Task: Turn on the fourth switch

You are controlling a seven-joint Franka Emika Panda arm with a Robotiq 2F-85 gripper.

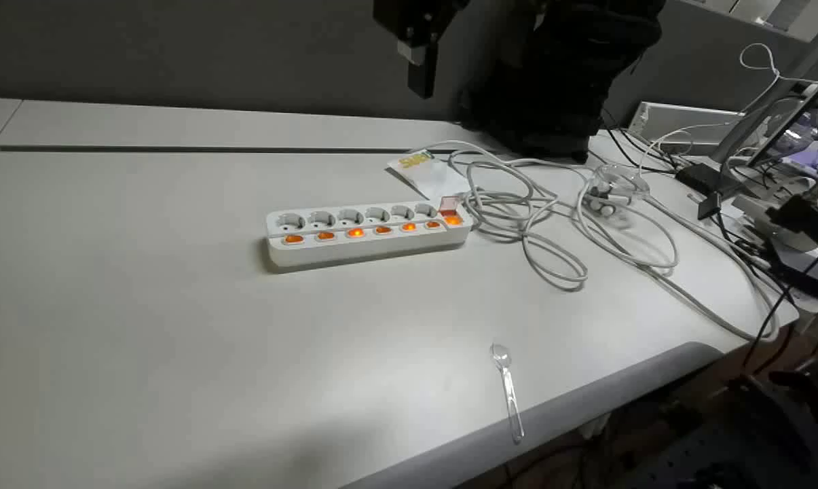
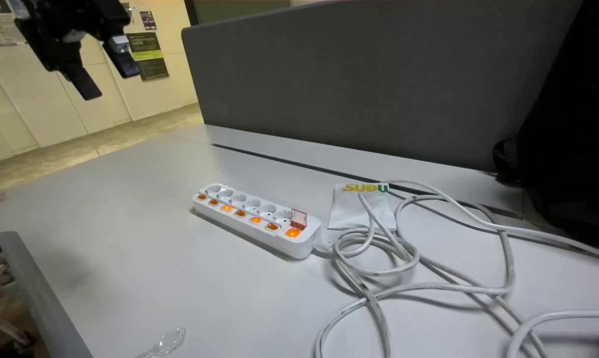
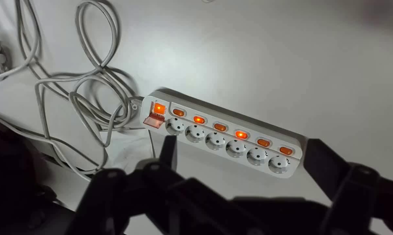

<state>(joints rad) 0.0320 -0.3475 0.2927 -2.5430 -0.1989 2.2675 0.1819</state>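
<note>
White power strip [image 1: 370, 234], three orange switches [image 3: 199, 119] aglow, four dull, the claw [image 2: 111, 85] wide, well away.

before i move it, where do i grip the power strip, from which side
Grip the power strip across its narrow width at mid-length, probably from straight above. It lies flat, long and slim, so its long sides suit gripping. The cable leaves one end, so avoid that. The open end effector is spread roughly along the power strip's length, so likely needs turning.

dim grey light, soft glare on the desk [image 1: 375, 384], faint shadows, gripper [image 3: 240, 139] nearly silhouetted
</note>
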